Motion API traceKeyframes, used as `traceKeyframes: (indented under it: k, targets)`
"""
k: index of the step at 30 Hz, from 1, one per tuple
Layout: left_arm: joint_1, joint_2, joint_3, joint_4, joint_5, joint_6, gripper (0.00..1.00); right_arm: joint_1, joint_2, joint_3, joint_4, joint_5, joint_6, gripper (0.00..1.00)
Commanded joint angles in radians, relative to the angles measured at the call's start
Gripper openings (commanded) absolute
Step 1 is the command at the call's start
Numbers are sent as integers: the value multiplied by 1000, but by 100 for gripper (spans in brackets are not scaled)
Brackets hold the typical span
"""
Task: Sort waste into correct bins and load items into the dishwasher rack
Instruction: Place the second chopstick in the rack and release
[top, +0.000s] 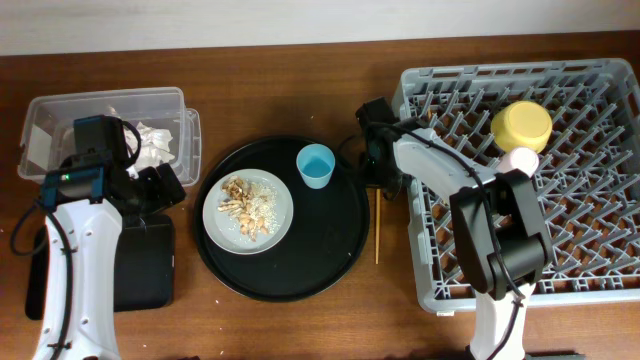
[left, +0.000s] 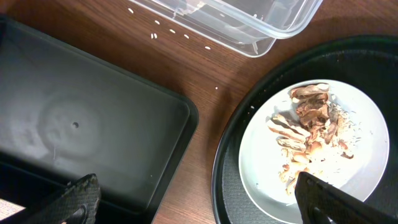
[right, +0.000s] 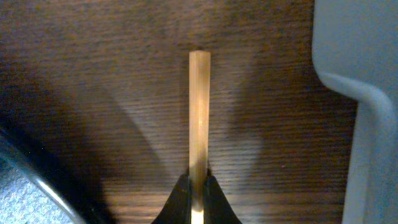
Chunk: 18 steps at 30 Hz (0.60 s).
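1. Rack first: the dishwasher rack (top: 600, 80) fills the right side of the overhead view. The yellow bowl (top: 521, 125) and pink cup (top: 522, 158) sit among its pegs toward the upper right. I'd judge the stick in hand is bound here. It should be raised above the rack's near wall before swinging across, then laid flat in an open row. The right arm (top: 500, 240) hides the rack's lower middle, so free space there is hard to judge.
2. Next, the round black tray (top: 330, 250) at centre lies just left of the stick, so a straight-up lift should spare its rim.
3. At upper left, the clear tub (top: 60, 105) holds paper wrappers (top: 150, 140). The shallow black tray (top: 150, 270) below it is partly under the left arm (top: 70, 260).
4. On the round tray wait the plate (top: 215, 215), its food scraps (top: 245, 205) and the blue cup (top: 315, 165).
5. Over the tray's edge the left gripper (left: 196, 186) hovers, fingers (left: 78, 199) spread wide, holding nothing.
6. Lower centre of its own view, the right gripper (right: 198, 190) is clenched on the chopstick (right: 199, 112), in the gap between round tray and rack. It is gripped near one end, so the far end may swing and a slow lift is wise. Whether it rests on the worktop (top: 300, 80) or hangs just above, I cannot tell, but it is one stick.
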Motion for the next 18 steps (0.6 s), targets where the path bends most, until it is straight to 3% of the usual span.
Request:
traceKeyframes:
  k: [1,4,6,7,11,18]
  targets:
    - [2,-2,-1,0,-8,-10,99,-4,-9,107,-112,-53,-65,4]
    - [2,-2,-1,0,-8,-10,99,-39,-68,319,-299,-45,-182,4]
    - [2,-2,-1,0,-8,-10,99,-144,-103,520,-431,65,-246,4]
    - [2,-2,-1,0,-8,-10,99,-208,-103,559,-447,29,-322,4]
    - [2,-2,-1,0,-8,-10,99,-345,-99,562,-446,-157,-523,4]
    - [2,-2,-1,0,-8,-10,99,-344,-40,545,-406,-232,-446,4]
